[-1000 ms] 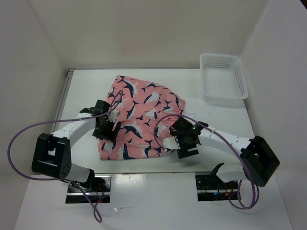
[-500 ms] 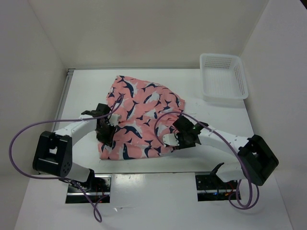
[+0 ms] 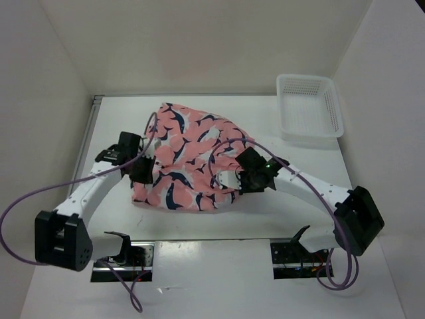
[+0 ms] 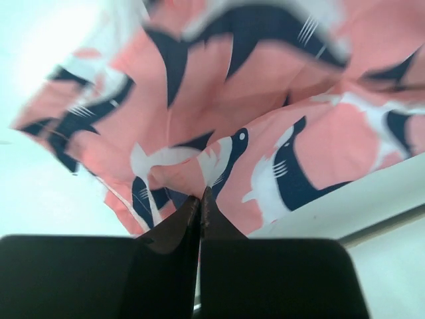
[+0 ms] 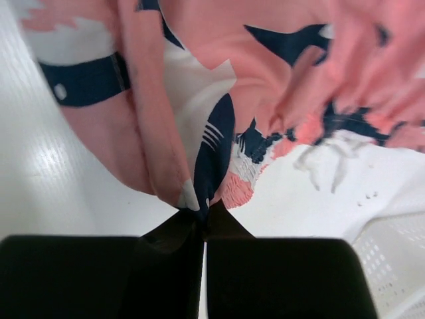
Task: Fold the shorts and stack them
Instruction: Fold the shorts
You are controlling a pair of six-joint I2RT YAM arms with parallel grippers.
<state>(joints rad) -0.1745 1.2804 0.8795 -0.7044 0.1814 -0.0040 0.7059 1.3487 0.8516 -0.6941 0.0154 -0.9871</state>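
Left gripper (image 3: pixel 141 170) and right gripper (image 3: pixel 243 179) each pinch shut on the near edge of the shorts (image 3: pixel 189 149), which spread between and beyond them, seemingly mid-fold; next, both must carry that edge forward evenly.

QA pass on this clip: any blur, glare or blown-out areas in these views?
Top external: sharp, evenly lit, only soft shadows on the table. Left wrist: the shorts smear toward the top edge, top-left corner blown out white. Right wrist: cloth blurred upper right, sheen on the tabletop at left.
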